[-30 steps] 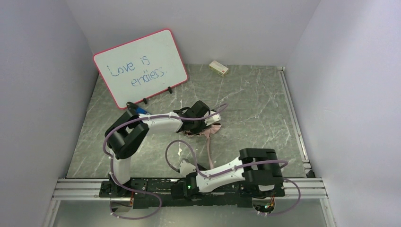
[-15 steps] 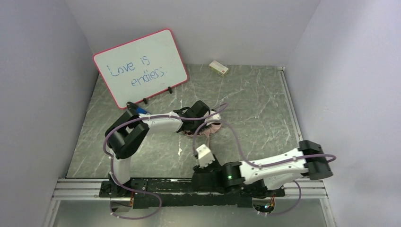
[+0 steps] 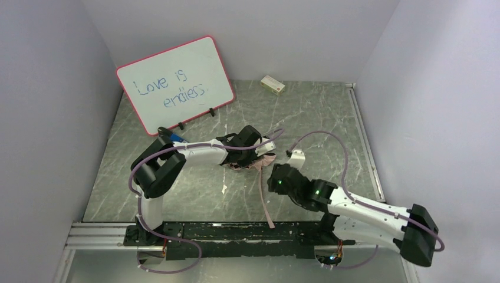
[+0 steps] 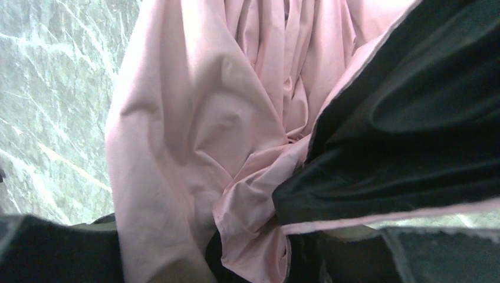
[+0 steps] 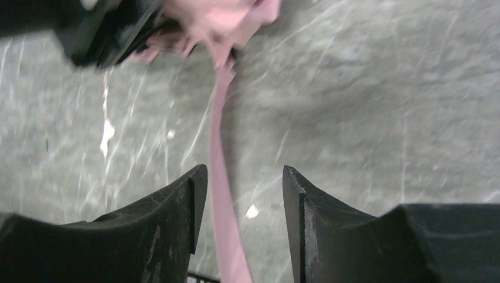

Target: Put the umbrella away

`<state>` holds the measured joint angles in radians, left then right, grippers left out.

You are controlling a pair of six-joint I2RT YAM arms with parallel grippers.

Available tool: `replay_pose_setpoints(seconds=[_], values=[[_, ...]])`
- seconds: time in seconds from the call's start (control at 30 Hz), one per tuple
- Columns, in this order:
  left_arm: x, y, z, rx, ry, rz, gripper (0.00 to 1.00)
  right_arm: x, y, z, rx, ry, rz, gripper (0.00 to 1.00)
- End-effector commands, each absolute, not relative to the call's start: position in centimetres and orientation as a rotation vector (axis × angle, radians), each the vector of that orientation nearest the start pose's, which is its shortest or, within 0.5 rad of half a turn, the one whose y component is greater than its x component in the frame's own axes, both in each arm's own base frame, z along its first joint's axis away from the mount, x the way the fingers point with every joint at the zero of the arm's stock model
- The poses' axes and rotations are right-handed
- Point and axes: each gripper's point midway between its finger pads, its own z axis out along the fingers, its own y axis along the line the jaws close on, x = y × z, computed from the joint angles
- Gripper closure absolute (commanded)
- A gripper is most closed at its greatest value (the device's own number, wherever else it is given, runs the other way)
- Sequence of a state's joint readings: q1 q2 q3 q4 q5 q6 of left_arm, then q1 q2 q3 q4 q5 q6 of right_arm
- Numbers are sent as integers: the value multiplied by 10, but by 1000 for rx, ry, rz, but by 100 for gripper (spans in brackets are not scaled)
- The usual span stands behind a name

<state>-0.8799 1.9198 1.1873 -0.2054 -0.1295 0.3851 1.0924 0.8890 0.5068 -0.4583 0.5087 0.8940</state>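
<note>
Now the right arm has swung out from its folded place by the near rail and reaches forward over the table (image 3: 330, 130). Its right pincer (image 3: 274, 177) comes to hang just above the long pink strap (image 3: 263, 194). A second ago the jaws were much narrower. From the right wrist they stand apart, one black finger on each side of the strap (image 5: 218, 147), and they clamp nothing.

The left arm has not shifted. Its left pincer (image 3: 250, 154) sits on the umbrella (image 3: 266, 159), which lies bunched at mid-table. From the left wrist, pink and black cloth (image 4: 194, 118) fills the view between the fingers, so the pincer appears closed on the cloth.

My reading is that the right arm is set to take the strap for wrapping round the bundle. The canopy looks gathered but not yet bound.

A whiteboard (image 3: 176, 82) leans at the far left and a small box (image 3: 272, 85) lies at the back. Both are well apart from the work.

Nothing lies between the open jaws and the strap. The two wrists are close over the bundle, though, and the strap lies flat on the stone, so it may be hard to lift.
</note>
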Motion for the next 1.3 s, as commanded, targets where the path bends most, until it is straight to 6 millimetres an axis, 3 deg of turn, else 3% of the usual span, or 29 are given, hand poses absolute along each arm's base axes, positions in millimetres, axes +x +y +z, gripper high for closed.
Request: replay_pose_setpoints(seconds=[0.0, 0.1, 0.2, 0.4, 0.57, 0.83, 0.97, 1.07, 1.2, 1.27], values=[[294, -275, -29, 1524, 2213, 48, 95, 201, 197, 81, 43, 2307, 543, 47], [292, -276, -29, 1534, 2203, 25, 95, 220, 190, 71, 77, 2324, 598, 48], [291, -278, -29, 1541, 2186, 5, 95, 236, 188, 74, 79, 2308, 651, 49], [291, -288, -24, 1565, 2141, -52, 95, 246, 189, 76, 47, 2289, 713, 50], [296, -307, -3, 1571, 2038, -133, 95, 241, 197, 73, -12, 2272, 792, 51], [297, -317, 28, 1576, 1903, -192, 95, 219, 207, 74, -128, 2243, 918, 52], [298, -320, 38, 1567, 1872, -206, 95, 209, 212, 68, -141, 2265, 984, 68], [299, -323, 45, 1548, 1855, -221, 95, 209, 211, 65, -118, 2263, 984, 73], [305, -327, 49, 1493, 1859, -220, 95, 209, 210, 58, -135, 2287, 962, 71], [307, -328, 49, 1485, 1869, -220, 95, 208, 213, 56, -159, 2297, 976, 61]])
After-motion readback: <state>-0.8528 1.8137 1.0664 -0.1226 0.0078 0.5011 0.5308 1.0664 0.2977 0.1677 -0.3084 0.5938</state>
